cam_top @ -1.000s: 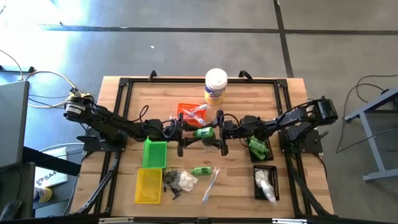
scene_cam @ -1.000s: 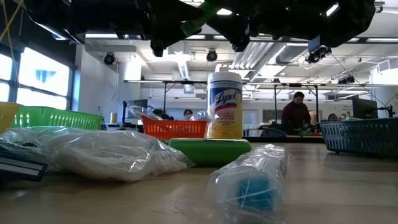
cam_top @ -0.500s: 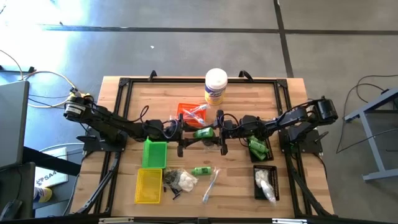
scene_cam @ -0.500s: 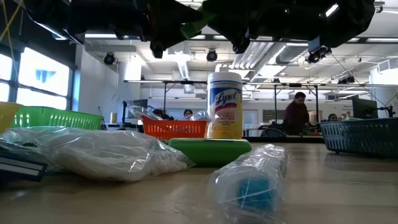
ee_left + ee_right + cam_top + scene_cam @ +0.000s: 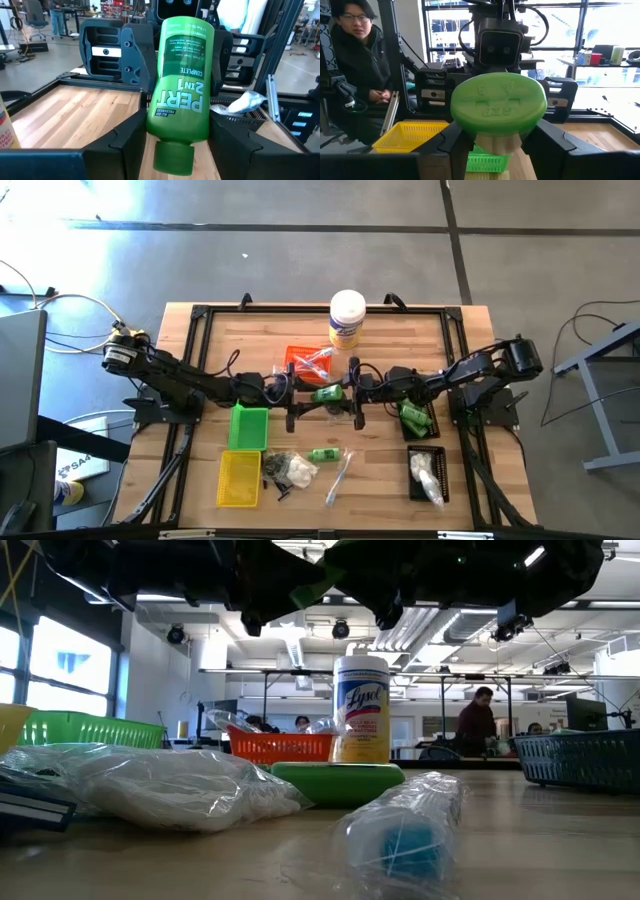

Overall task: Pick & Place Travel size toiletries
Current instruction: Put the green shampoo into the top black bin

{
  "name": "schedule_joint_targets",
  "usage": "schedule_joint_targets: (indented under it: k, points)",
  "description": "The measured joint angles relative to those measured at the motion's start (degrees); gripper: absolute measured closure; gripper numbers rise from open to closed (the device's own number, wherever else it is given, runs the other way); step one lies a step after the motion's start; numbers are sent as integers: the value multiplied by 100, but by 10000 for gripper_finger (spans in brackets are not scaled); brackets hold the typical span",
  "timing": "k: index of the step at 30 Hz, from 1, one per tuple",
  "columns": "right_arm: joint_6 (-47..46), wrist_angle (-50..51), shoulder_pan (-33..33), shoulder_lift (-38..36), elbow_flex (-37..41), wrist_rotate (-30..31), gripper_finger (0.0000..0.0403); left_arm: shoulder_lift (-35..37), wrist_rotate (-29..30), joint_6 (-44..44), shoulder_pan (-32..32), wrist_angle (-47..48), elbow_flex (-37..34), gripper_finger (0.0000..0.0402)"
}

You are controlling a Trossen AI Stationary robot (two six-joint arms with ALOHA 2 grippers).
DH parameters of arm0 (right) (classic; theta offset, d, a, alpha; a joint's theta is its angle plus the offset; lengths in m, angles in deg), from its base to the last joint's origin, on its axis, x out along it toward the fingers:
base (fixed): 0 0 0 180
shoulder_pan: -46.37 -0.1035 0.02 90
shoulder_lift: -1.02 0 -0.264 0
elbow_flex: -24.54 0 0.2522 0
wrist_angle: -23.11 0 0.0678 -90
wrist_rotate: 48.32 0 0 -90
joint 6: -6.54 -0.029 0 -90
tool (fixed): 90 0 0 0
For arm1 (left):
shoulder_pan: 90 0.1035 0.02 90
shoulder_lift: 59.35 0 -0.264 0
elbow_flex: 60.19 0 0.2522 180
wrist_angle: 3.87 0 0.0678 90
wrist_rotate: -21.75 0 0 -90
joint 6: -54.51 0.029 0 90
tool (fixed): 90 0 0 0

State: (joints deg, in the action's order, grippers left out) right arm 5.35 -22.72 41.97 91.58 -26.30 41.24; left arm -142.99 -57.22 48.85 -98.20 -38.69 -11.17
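- In the middle of the high view, the left gripper (image 5: 300, 395) and the right gripper (image 5: 352, 392) are meeting over the table (image 5: 200, 355), both clamping one green shampoo bottle (image 5: 326, 394) between them.
- In the left wrist view the green shampoo bottle (image 5: 182, 85) is sitting between that arm's dark fingers (image 5: 122, 142), cap toward the camera, and the left gripper is grasping it.
- In the right wrist view the bottle's flat green end is filling the centre of the frame, and the right gripper's fingers (image 5: 547, 142) are pressing on either side, grasping it as well.
- Just above the grippers in the high view, an orange tray (image 5: 296, 358) is holding clear-wrapped sticks.
- At upper centre, a white canister (image 5: 347, 318) is standing upright.
- Left of centre, a green tray (image 5: 249, 428) is lying above a yellow tray (image 5: 239, 478).
- Right of centre, a black tray (image 5: 430, 420) is holding green bottles; another black tray (image 5: 436, 455) at lower right is holding white bagged items.
- In the lower centre, a loose green bottle (image 5: 322, 454), a bag of white fluff (image 5: 297, 470), a wrapped stick (image 5: 338, 480) and small black pieces (image 5: 272, 470) are lying on the wood.
- At the left edge of the right wrist view, a person (image 5: 357, 75) in a dark jacket is sitting beyond the table.
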Motion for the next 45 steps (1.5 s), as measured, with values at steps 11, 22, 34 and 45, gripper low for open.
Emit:
schedule_joint_targets:
  k: [11, 22, 34, 45]
  points:
    - [-9, 98, -2, 0, 11, 57, 249, 11, 48, 287, -2, 1109, 414, 217]
    - [-17, 264, 0, -136, -7, 321, 252, -20, -309, 416, 72, 3427, 1438, 152]
    - [-40, 2012, 3, -1236, -9, 723, 252, -15, -322, 240, 67, 3739, 1541, 153]
    - [-46, 2993, 2, -2014, -4, 804, 255, -15, -174, 557, 149, 3857, 1539, 153]
